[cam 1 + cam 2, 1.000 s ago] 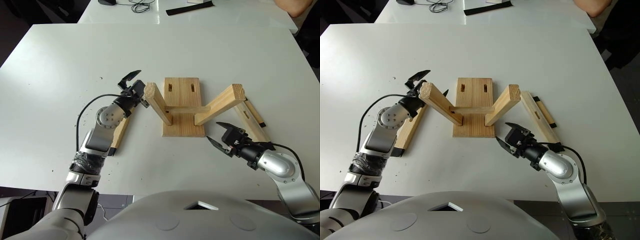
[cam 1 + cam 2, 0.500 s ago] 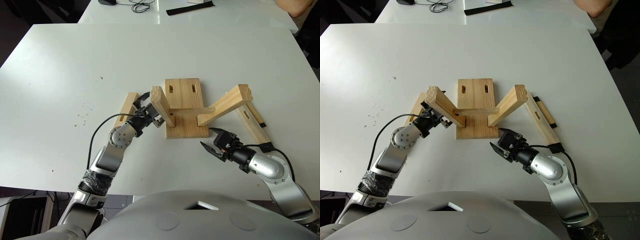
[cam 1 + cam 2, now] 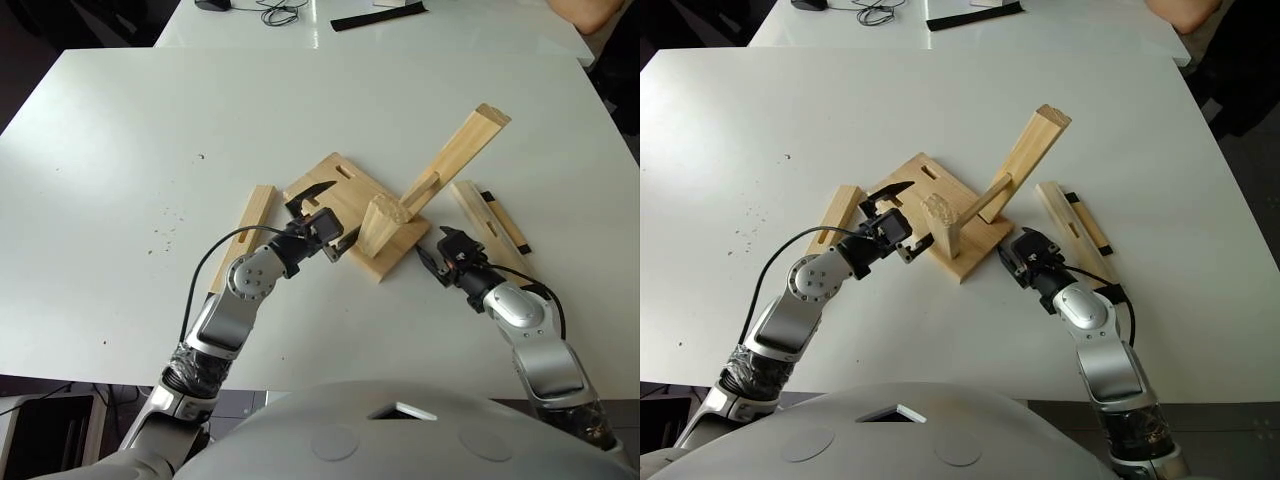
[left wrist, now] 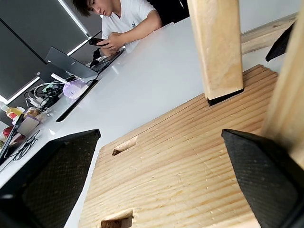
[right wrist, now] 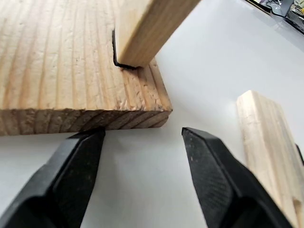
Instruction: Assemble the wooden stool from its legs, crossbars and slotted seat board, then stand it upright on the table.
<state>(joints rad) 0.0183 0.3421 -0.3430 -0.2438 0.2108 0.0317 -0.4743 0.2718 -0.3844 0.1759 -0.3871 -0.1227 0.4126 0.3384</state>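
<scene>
While the white table [image 3: 120,120] carries everything, the slotted seat board [image 3: 345,188] lies flat at mid-frame, turned cornerwise. Two legs stand in it: the tilted leg [image 3: 455,150] leaning to the upper right and the near leg [image 3: 378,222], joined by a crossbar [image 3: 412,195]. The left loose leg [image 3: 250,215] and right loose leg [image 3: 490,215] flank the board.

The left gripper [image 4: 159,142] hangs spread over the board. The right gripper [image 3: 437,250], also spread and empty, sits at its right corner.

The stool looks half-built; next, a loose leg likely needs seating in the free slots.
</scene>
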